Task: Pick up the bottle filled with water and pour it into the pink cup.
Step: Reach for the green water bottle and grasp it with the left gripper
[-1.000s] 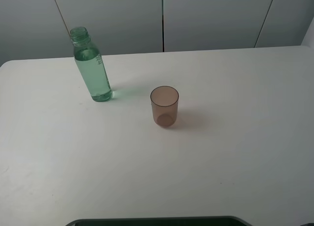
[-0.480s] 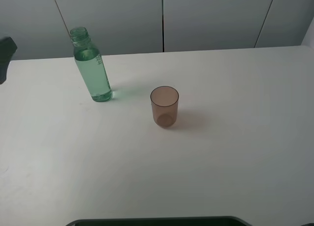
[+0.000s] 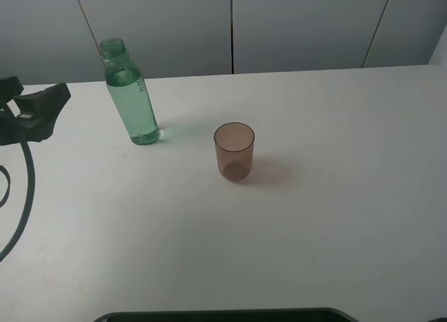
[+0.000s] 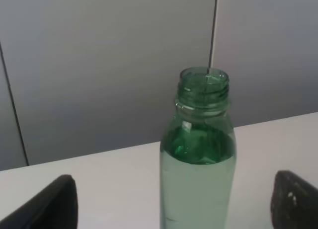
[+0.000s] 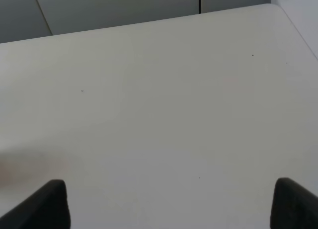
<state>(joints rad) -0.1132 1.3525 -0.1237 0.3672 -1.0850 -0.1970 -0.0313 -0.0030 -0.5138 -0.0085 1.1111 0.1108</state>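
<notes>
The tall, transparent green-tinted plastic bottle [image 3: 130, 98] stood upright and uncapped toward the far left of the white bench [image 3: 314, 217], filled nearly to its shoulder. The small translucent brownish-pink plastic cup [image 3: 234, 151] stood upright and apart from it, nearer the middle and to its right. I had the left end effector [image 3: 38, 98] off to the bottle's left, clear of it, jaws spread wide and holding nothing. Through its wrist camera the bottle sat framed between the two dark fingers [image 4: 49, 206], but beyond them. The right end effector [image 5: 169, 206] was likewise open and empty over bare bench, and neither task thing showed in its view.

I judged the step in hand to be the approach for the grasp. To do it well I would bring the jaws in level, with the bottle centred in the gap so neither finger nudged it first; tall on a narrow base, it would likely tip. I'd take it around the body, below the shoulder, leaving the threaded neck free for the pour. I'd close gently, since thin plastic may give and push water out of the open mouth. Lifting straight and slowly should keep it from slopping before it reached the pink cup
</notes>
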